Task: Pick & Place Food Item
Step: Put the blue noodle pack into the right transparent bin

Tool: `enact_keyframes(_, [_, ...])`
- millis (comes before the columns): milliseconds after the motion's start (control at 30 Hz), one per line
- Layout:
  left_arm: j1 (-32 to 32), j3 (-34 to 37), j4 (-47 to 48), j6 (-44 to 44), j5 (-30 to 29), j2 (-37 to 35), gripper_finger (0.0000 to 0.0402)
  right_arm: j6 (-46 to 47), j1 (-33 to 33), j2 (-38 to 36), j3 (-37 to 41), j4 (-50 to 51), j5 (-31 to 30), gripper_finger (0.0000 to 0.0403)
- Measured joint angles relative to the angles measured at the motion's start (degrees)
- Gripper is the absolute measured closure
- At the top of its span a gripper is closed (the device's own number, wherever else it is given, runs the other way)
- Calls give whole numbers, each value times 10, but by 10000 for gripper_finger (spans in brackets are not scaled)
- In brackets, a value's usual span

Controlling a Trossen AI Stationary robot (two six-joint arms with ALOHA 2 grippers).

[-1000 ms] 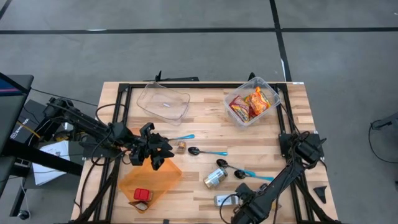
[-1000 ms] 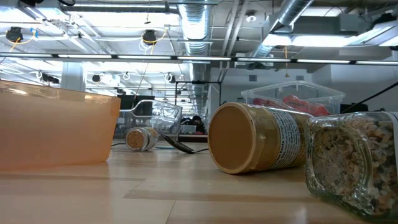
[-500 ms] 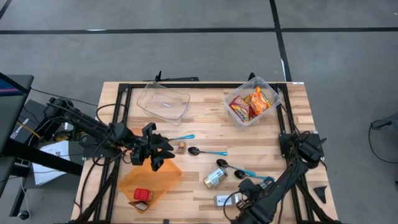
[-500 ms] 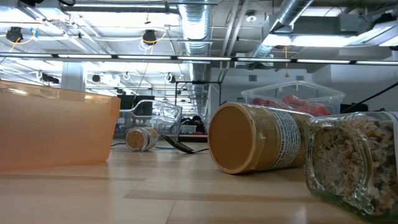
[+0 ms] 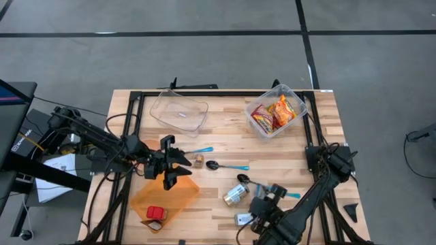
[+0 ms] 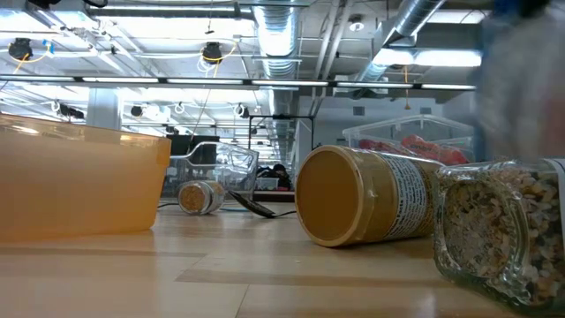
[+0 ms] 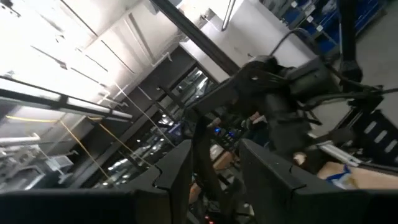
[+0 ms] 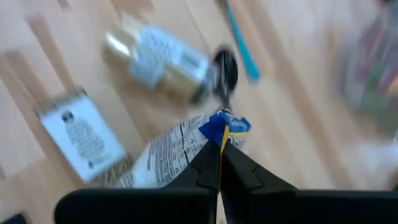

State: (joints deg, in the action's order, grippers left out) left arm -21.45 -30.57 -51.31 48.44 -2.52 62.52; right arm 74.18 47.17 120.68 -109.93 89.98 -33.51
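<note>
Down near the front edge of the wooden table, the right gripper has its fingers pressed together on a printed snack packet with a blue-and-yellow end, lifting it above the tabletop. Below it in the right wrist view lie a gold-capped jar on its side, a dark spoon with a blue handle, and a small labelled glass jar. From overhead, the right gripper sits just beside the gold-capped jar. The left gripper hovers at the upper edge of the orange bin, its fingers spread apart and empty. A red item lies in that bin. At the back stand an empty clear tub and a clear tub of red snack bags.
</note>
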Motion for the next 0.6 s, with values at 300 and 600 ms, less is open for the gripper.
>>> enact_keyframes(300, [-46,0,37,-68,0,0,276,-182,-24,0,-59,1,-154,403])
enact_keyframes(600, [-114,0,78,-135,-7,0,276,-321,-33,0,-82,0,-295,403])
